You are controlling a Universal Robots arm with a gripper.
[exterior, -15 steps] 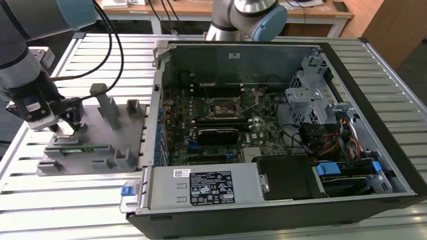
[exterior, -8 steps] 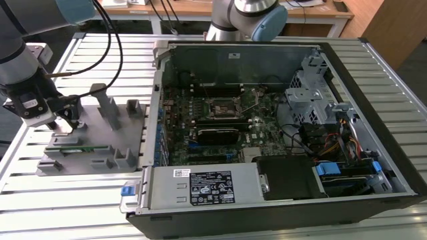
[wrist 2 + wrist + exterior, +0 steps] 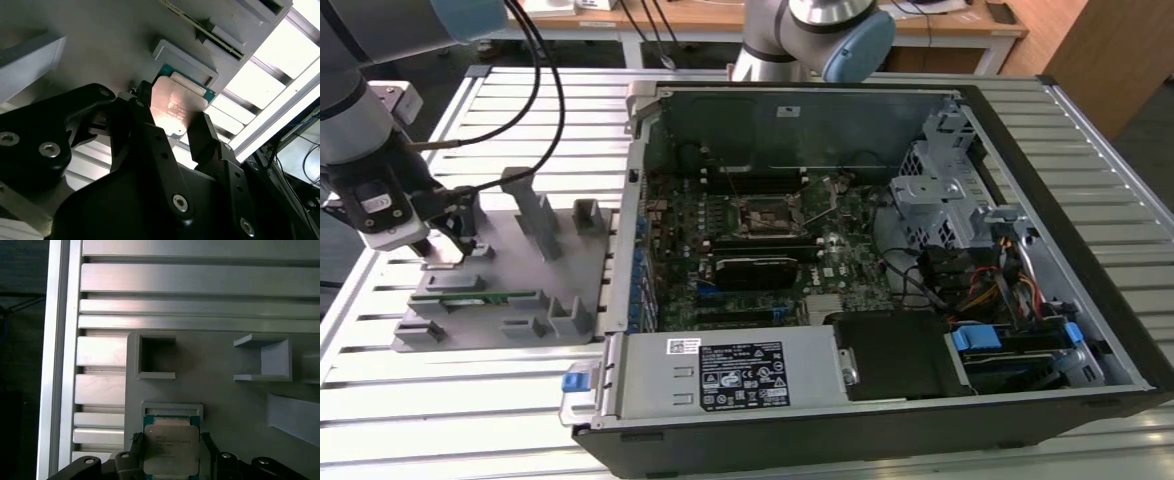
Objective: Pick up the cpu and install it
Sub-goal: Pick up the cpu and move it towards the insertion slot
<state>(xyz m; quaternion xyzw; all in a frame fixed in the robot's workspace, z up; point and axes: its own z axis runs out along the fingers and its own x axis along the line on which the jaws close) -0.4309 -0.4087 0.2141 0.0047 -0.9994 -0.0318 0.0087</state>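
We see the cpu (image 3: pixel 171 447) held just above its shallow pocket on the grey holder tray (image 3: pixel 507 275), directly between the fingers (image 3: pixel 204 135), which grip its two opposite edges, well apart from the motherboard socket (image 3: pixel 765 214).

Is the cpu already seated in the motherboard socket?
No; in the first wrist view the cpu is at the grey fixture, gripped by the tool.

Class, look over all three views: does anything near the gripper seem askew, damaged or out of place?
Nothing stands out. The cpu sits square between the fingers of the gripper, over the grey holder, with no damage visible.
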